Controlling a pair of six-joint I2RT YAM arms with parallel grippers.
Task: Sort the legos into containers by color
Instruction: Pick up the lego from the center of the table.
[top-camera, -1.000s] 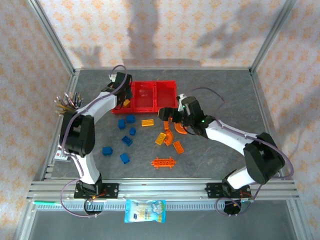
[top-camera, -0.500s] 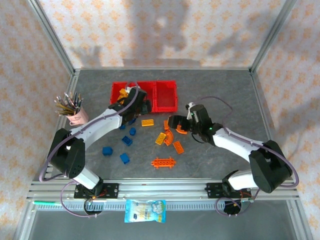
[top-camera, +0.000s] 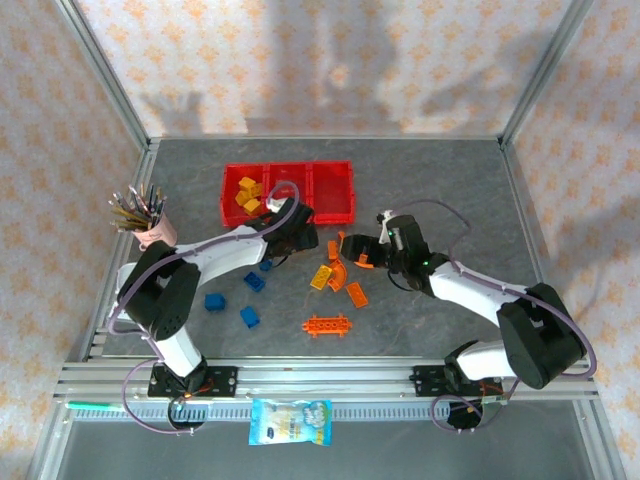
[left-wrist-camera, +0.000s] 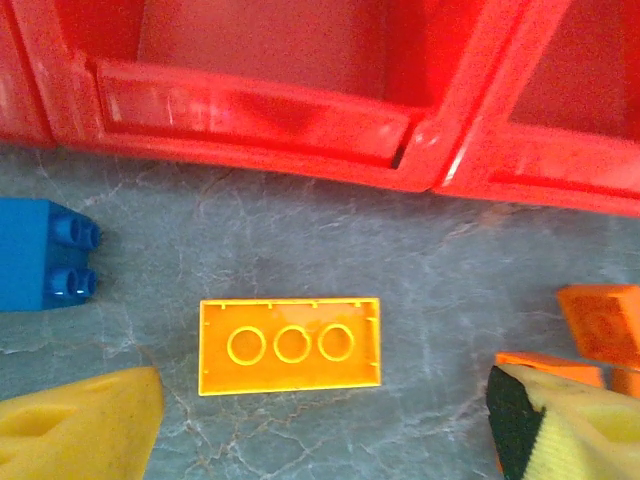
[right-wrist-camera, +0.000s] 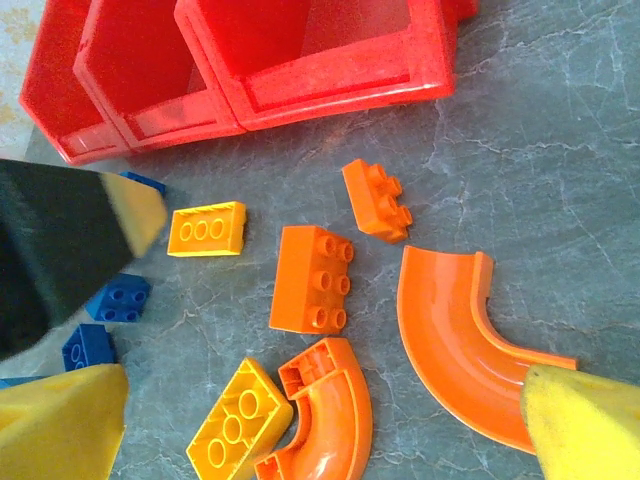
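Observation:
The containers (top-camera: 290, 192) are three joined red bins at the back; the left bin holds a few yellow bricks (top-camera: 247, 193). My left gripper (top-camera: 300, 238) hangs open just in front of the bins. In the left wrist view a yellow-orange brick (left-wrist-camera: 290, 345) lies studs-down on the table between the spread yellow fingers (left-wrist-camera: 80, 425), untouched. My right gripper (top-camera: 352, 248) is open above the orange legos. Between its fingers lie an orange block (right-wrist-camera: 312, 278), a curved piece (right-wrist-camera: 325, 420), a wide curve (right-wrist-camera: 455, 340) and a yellow brick (right-wrist-camera: 238, 420).
Blue bricks (top-camera: 249, 317) are scattered front left, and one blue brick (left-wrist-camera: 45, 265) lies beside the left finger. An orange ladder plate (top-camera: 327, 325) lies near the front. A pink pencil cup (top-camera: 152, 230) stands at the left edge. A snack bag (top-camera: 290, 420) rests on the front rail.
My left arm swung from the left bin down and right to above the yellow brick, with its jaws spreading wider. Yellow bricks now show in the left bin. The right gripper shifted slightly right.

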